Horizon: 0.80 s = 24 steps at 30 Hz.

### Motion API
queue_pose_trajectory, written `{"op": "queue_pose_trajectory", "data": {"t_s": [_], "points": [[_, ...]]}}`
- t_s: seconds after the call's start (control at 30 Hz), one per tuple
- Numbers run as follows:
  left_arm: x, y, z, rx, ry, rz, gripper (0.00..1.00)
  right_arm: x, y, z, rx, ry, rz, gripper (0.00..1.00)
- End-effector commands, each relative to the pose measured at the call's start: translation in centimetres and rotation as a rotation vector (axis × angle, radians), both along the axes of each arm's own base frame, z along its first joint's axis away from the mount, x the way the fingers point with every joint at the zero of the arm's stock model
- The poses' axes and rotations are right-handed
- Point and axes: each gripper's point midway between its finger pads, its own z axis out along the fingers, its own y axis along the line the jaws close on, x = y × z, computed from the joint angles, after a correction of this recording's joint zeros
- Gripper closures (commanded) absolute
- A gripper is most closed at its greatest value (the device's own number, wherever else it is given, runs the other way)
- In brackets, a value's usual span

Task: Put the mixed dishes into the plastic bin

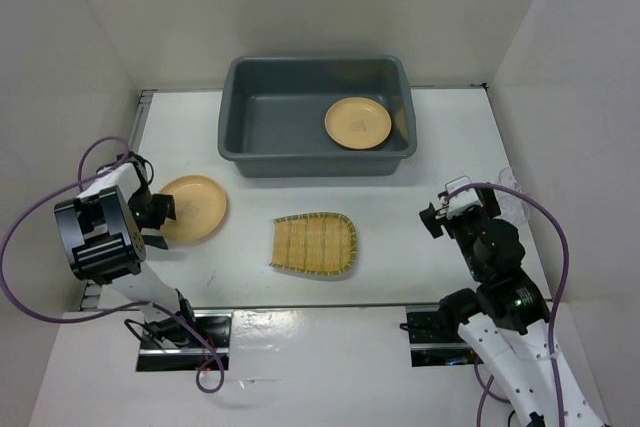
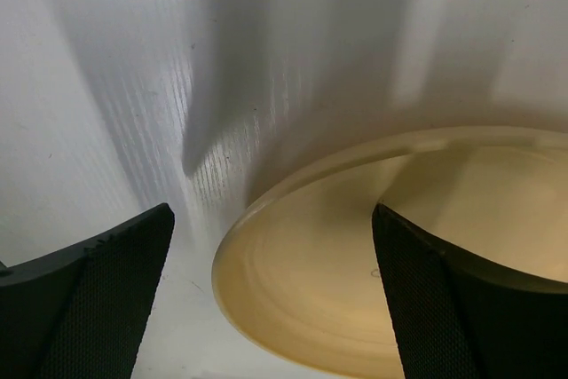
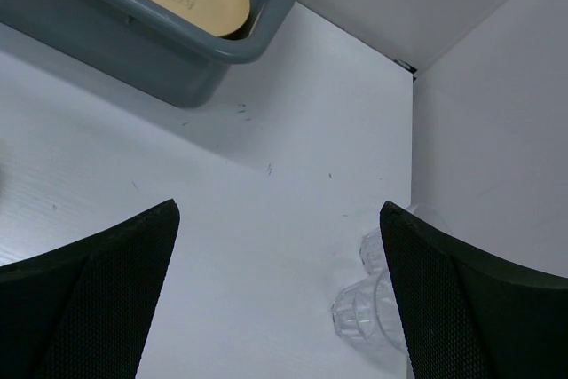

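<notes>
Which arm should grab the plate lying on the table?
Left. The left gripper is open, with one finger over the plate and one outside its rim; the right gripper sits far off by the glass.

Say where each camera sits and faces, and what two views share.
Top external: high behind, looking down on bin, tray, left arm, right arm.
Left wrist: on left arm, facing table plate past open left claw.
Right wrist: on right arm, facing glass and bin past open right claw.
Shared: binned plate, top and right wrist.
</notes>
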Motion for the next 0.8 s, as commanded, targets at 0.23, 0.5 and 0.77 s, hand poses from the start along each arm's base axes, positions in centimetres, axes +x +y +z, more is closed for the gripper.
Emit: {"op": "queue_pose_trajectory", "data": {"t_s": [0.23, 0.5, 0.77], "points": [[1.6, -1.3, 0.8, -0.110, -0.050, -0.063, 1.00, 1.1, -1.3, -0.7, 0.078, 0.052, -0.149, 0.02], [9.7, 3.6, 25.2, 0.246, -0.813, 0.183, 1.00, 1.1, -1.1, -1.3, 0.074, 0.052, -0.146, 0.02], [21.1, -2.6, 36.1, 0.145, -1.154, -0.148, 1.00, 1.1, -0.1, -1.4, 0.067, 0.061, -0.106, 0.02]]}}
